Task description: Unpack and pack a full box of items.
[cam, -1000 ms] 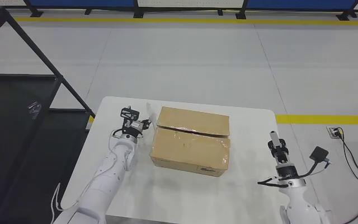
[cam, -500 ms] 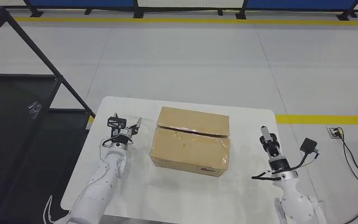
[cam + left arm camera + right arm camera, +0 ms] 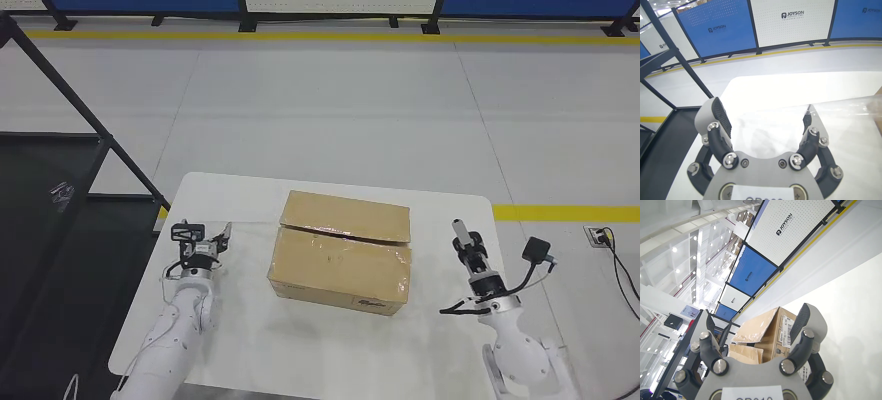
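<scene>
Cardboard box (image 3: pixel 340 262) on table (image 3: pixel 232 198), flaps (image 3: pixel 346 217) down, contents hidden

An industrial hall: blue and white partition panels (image 3: pixel 791 24) and a yellow floor line (image 3: pixel 300 36) at twelve o'clock, a black rack (image 3: pixel 40 190) at nine, ceiling lights (image 3: pixel 675 249) overhead.

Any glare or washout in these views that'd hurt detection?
Left wrist view: table blown out to white, only faint shadows ahead of the left hand. Right wrist view: ceiling lights flare, tape on the box glints. Top view: even light, no glare there.
</scene>
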`<action>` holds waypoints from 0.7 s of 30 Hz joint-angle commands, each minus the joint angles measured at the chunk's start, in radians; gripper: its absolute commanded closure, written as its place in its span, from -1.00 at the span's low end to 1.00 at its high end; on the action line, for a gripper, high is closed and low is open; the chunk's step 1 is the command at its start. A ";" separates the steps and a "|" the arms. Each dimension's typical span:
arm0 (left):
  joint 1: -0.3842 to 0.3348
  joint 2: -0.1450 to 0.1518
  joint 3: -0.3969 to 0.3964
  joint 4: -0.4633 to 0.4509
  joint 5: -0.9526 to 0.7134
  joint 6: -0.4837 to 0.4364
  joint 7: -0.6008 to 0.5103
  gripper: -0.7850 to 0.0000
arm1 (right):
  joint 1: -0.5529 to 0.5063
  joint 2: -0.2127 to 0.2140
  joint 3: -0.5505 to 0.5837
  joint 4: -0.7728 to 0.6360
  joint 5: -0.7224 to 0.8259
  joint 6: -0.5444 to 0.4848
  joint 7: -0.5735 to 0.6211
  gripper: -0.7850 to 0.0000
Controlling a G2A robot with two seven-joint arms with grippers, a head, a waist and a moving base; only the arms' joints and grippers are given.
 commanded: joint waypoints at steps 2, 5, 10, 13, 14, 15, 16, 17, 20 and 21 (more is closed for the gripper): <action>0.007 0.007 -0.014 -0.015 -0.003 0.014 -0.030 -1.00 | 0.003 0.000 -0.002 0.002 -0.002 0.000 0.000 -1.00; 0.011 0.011 -0.027 -0.025 -0.009 0.030 -0.062 -1.00 | 0.004 0.001 -0.003 0.003 -0.003 -0.001 0.001 -1.00; 0.014 0.013 -0.043 -0.035 -0.025 0.059 -0.111 -1.00 | 0.004 0.001 -0.003 0.003 -0.005 0.003 0.003 -1.00; 0.014 0.013 -0.053 -0.037 -0.043 0.075 -0.141 -1.00 | 0.004 0.002 -0.003 0.003 -0.005 0.005 0.004 -1.00; 0.015 0.012 -0.055 -0.039 -0.050 0.068 -0.152 -1.00 | 0.005 0.002 -0.004 0.004 -0.006 0.006 0.004 -1.00; 0.014 0.012 -0.055 -0.040 -0.052 0.057 -0.165 -1.00 | 0.006 0.001 -0.005 0.005 -0.004 0.007 0.005 -1.00; 0.013 0.013 -0.054 -0.044 -0.047 0.049 -0.172 -1.00 | 0.008 0.002 -0.006 0.006 -0.005 0.006 0.006 -1.00; 0.014 0.014 -0.052 -0.051 -0.040 0.038 -0.177 -1.00 | 0.009 0.002 -0.007 0.007 -0.006 0.006 0.007 -1.00; 0.015 0.014 -0.051 -0.054 -0.038 0.030 -0.180 -1.00 | 0.013 0.002 -0.011 0.009 -0.007 0.009 0.010 -1.00; 0.015 0.014 -0.051 -0.054 -0.038 0.030 -0.180 -1.00 | 0.014 0.002 -0.012 0.008 -0.007 0.008 0.009 -1.00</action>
